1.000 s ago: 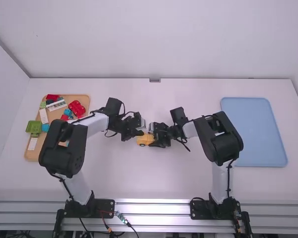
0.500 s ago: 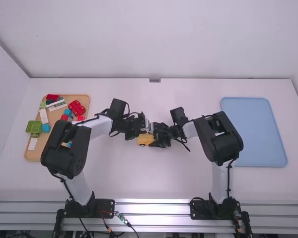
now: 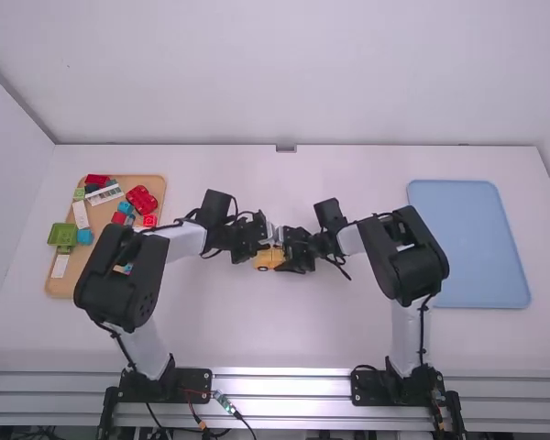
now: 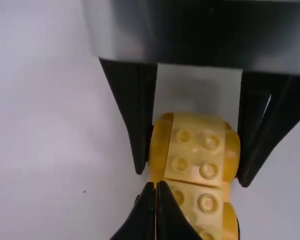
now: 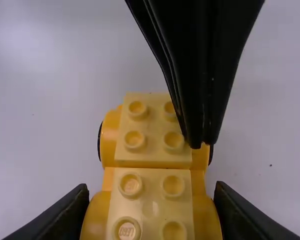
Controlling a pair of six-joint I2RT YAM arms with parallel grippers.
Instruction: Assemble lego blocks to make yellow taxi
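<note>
Your left hand has come in closer to the yellow taxi since the earliest frame, most of that by the middle one, while your right hand has kept its place at the taxi's right end. The taxi is at the worktop, its long axis running from one hand to the other. Your right hand has its fingers on either side of the right studded section, gripping it. Your left hand's fingers are together with nothing between them, the tips over or just beside the left section, on the taxi's side away from the arm bases (whether they touch, you can't tell).

That offset is what your next move turns on: if you mean to press the sections firm, shift the left tips towards the taxi's midline first, or the push may tip it. The parts tray is well left of the taxi, the blue tray well right.
</note>
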